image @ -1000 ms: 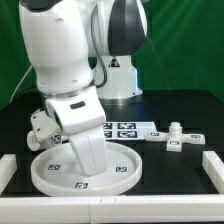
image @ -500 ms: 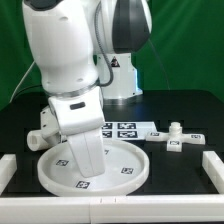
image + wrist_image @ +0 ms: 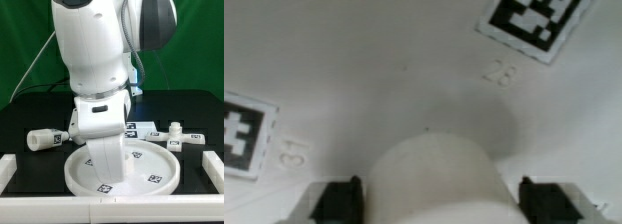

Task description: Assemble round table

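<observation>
Early stage, nothing joined yet. Claw (image 3: 105, 168) apparently closed on raised hub of round disc (image 3: 146, 160). Post (image 3: 40, 138) and cross piece (image 3: 179, 141) loose on bench, both still to mount.

Round disc (image 3: 145, 160) lies front centre on the table (image 3: 40, 165), gripper (image 3: 105, 178) down over it (contact unclear). Post (image 3: 40, 139) lies apart, at the exterior view's left of the disc. Marker board (image 3: 143, 130) lies behind the disc, cross piece (image 3: 180, 141) just beside its right end.
</observation>
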`<state>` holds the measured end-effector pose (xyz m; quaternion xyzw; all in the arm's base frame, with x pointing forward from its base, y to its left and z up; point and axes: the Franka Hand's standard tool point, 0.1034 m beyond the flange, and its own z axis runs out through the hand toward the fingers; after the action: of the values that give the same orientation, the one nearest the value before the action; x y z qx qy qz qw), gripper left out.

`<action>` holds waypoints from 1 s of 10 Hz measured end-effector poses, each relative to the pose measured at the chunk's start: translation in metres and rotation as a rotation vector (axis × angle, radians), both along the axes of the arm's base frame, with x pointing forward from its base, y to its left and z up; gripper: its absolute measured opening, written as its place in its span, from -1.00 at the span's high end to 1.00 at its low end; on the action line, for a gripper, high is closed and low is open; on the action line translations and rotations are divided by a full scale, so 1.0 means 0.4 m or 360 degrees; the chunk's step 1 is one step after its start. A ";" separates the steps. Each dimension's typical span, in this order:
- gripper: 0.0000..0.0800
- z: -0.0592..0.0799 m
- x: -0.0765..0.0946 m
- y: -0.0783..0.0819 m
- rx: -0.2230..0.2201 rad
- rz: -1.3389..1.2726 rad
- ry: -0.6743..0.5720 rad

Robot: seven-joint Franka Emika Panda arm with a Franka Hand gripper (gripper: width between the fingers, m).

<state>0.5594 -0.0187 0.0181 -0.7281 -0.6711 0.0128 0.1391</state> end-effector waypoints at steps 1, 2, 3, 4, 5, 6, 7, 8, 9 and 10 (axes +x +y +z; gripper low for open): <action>-0.05 0.000 0.001 -0.004 0.0000 0.0003 -0.0003; -0.05 0.001 0.001 -0.003 -0.0001 0.0004 -0.0005; -0.05 0.001 0.001 -0.003 -0.0001 0.0004 -0.0005; -0.05 0.001 0.001 -0.003 -0.0001 0.0004 -0.0005; -0.05 0.000 0.003 0.001 -0.0005 -0.0032 -0.0006; -0.05 -0.002 0.006 0.012 -0.0010 -0.0078 -0.0016; -0.05 -0.002 0.009 0.029 -0.0012 -0.0145 -0.0005; -0.05 -0.002 0.010 0.047 -0.0018 -0.0186 0.0008; -0.05 -0.001 0.011 0.061 -0.0028 -0.0241 0.0023; -0.05 0.000 0.011 0.082 -0.0036 -0.0279 0.0033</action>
<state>0.5639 0.0141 0.0181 -0.7854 -0.6030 0.0157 0.1384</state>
